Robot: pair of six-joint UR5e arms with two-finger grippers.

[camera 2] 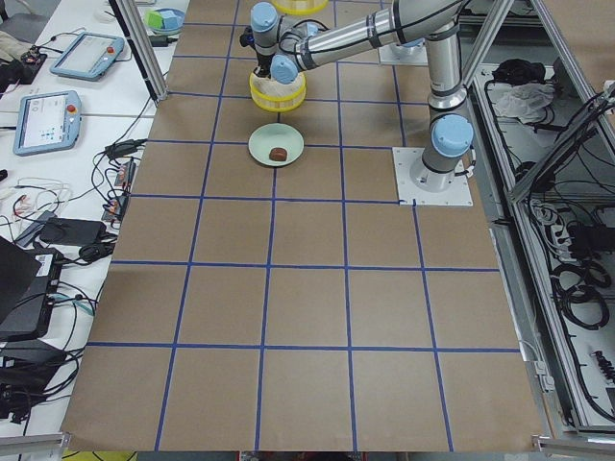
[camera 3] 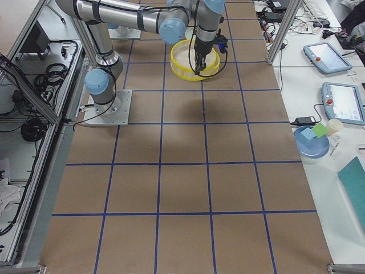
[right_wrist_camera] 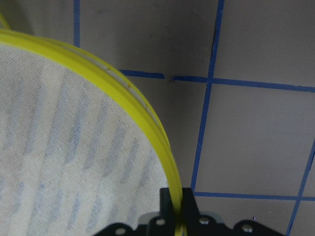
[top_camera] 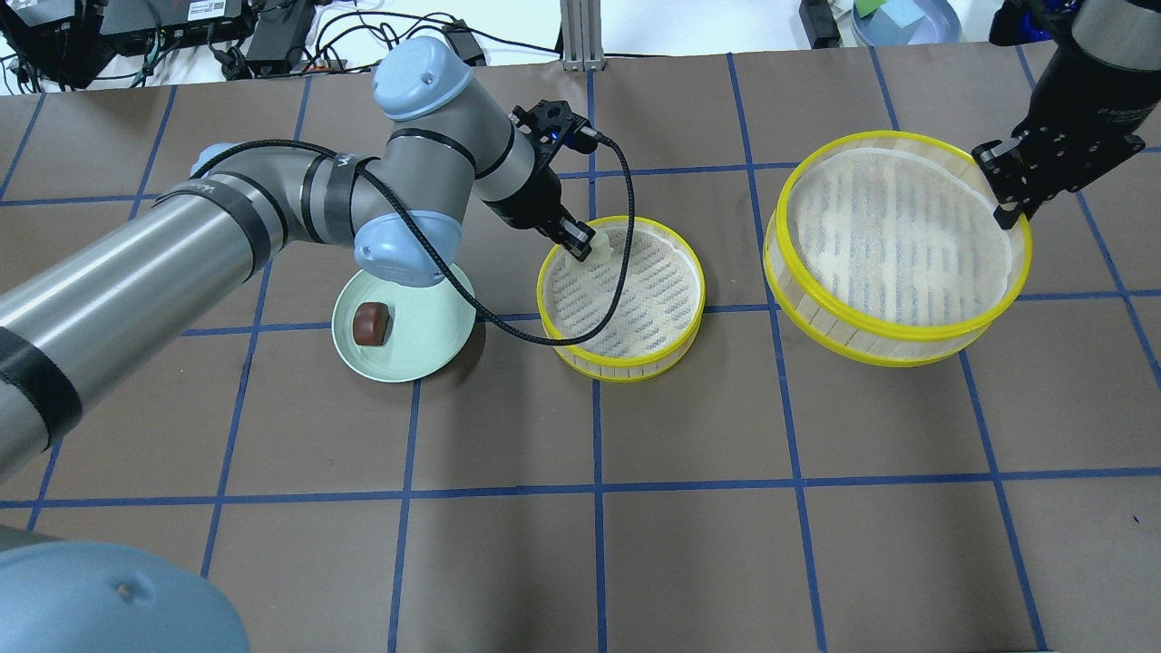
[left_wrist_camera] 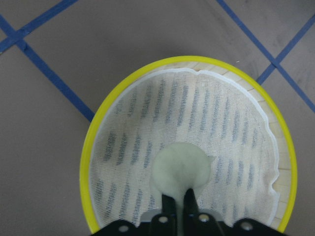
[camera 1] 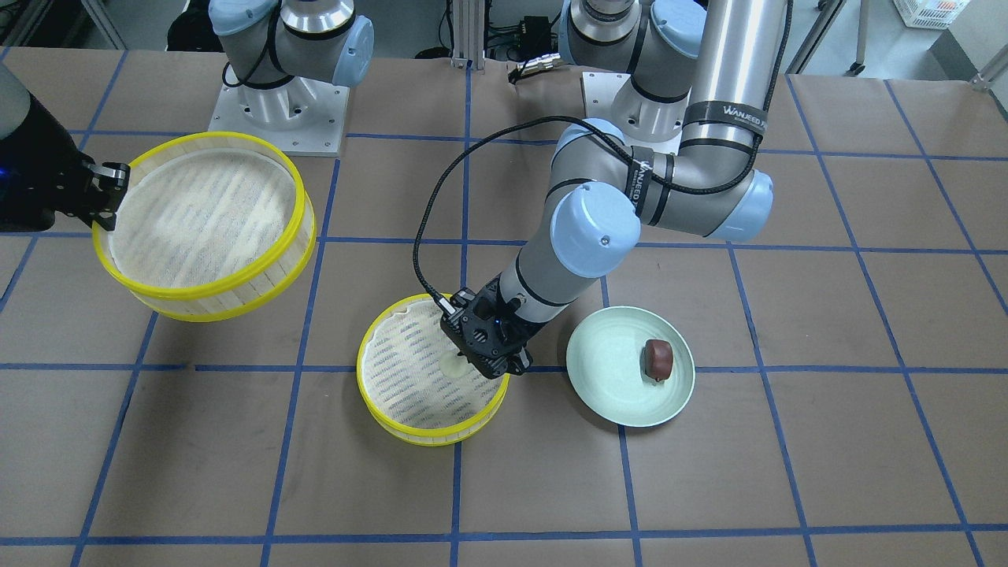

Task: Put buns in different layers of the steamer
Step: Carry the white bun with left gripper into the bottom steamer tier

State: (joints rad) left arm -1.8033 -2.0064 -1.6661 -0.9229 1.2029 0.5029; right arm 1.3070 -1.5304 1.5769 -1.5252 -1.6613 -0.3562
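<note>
The left gripper (top_camera: 585, 243) is clenched on the small pale cream rounded bun (left_wrist_camera: 181, 169), holding it inside the round yellow-rimmed steamer tray (top_camera: 619, 369) standing on the brown paper table (top_camera: 726, 544), toward its far left edge. The right gripper (top_camera: 1007, 210) grips the far right rim of a second, matching tray (top_camera: 898, 352), held tilted well to the right. The small dark reddish-brown bun (top_camera: 370, 323) lies on the round pale green plate (top_camera: 417, 355) just left of the standing tray

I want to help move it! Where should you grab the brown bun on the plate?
Probably come straight down from above and pinch its two sides: the brown bun is small and rounded, lying alone on the shallow plate, open on top.
</note>
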